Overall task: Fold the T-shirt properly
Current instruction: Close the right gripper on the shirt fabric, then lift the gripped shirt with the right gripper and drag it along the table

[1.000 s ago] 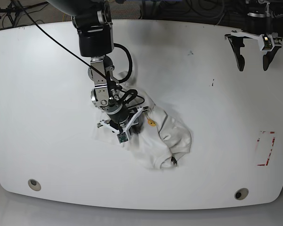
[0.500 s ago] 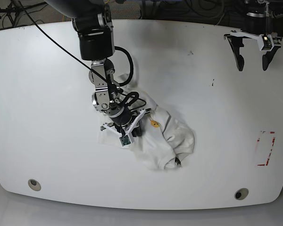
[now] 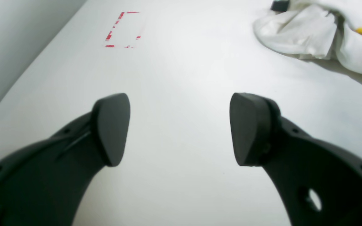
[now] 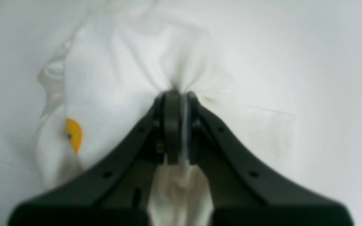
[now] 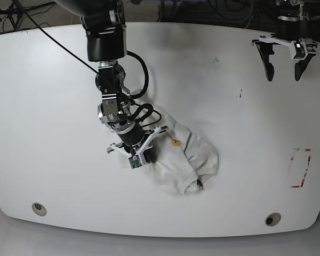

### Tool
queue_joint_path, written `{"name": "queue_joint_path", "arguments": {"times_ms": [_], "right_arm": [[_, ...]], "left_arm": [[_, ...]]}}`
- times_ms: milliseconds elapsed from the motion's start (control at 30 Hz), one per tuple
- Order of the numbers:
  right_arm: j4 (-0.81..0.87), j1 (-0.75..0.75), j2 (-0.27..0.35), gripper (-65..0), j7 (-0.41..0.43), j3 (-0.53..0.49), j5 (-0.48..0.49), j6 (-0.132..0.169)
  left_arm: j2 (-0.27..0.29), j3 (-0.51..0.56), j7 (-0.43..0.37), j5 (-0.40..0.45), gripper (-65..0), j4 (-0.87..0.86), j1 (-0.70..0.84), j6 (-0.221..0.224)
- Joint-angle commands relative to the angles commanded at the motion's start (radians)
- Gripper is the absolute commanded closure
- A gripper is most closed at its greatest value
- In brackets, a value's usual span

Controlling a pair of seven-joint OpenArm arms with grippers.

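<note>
T-shirt (image 5: 184,157) lies bunched under the right gripper (image 4: 178,94), clamped on its fabric; left gripper (image 3: 179,128), spread wide, hangs well apart.

the right gripper (image 5: 147,154), fingers clamped on a pinch of the t-shirt (image 5: 189,157), sits a little farther toward the tabletop's far edge and right than before; the bunched cloth trails after it.
</note>
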Motion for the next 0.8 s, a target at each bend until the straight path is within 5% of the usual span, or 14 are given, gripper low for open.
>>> {"name": "queue_joint_path", "arguments": {"times_ms": [800], "right_arm": [[0.331, -0.014, 0.099, -0.2, -0.15, 0.025, -0.006, -0.01]], "left_arm": [[0.003, 0.037, 0.026, 0.006, -46.4, 0.004, -0.03, 0.005]]}}
